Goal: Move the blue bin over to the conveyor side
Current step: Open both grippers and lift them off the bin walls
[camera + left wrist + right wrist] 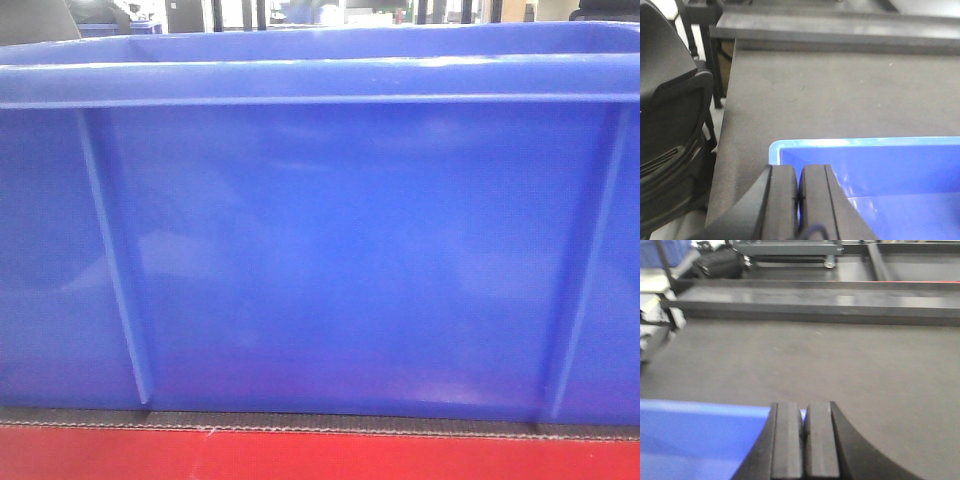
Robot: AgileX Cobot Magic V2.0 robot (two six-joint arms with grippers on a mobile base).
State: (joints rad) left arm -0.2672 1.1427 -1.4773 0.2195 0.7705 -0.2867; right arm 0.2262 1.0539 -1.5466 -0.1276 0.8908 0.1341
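Left gripper (799,200): fingers pressed nearly together, clamped on the left side rim of the blue bin (875,175) just short of its far corner, bin interior extending to the right. Beyond and left of the bin: conveyor (830,95), flat dark belt; black chair (670,125) off its left edge. Front view: bin wall (320,260) filling the frame, resting on the belt just above the red frame edge (320,455). Right gripper (804,440): fingers likewise nearly closed, pinching the bin's rim (700,435) at its right end; open belt (840,360) ahead, dark rails (815,302) across the far side.
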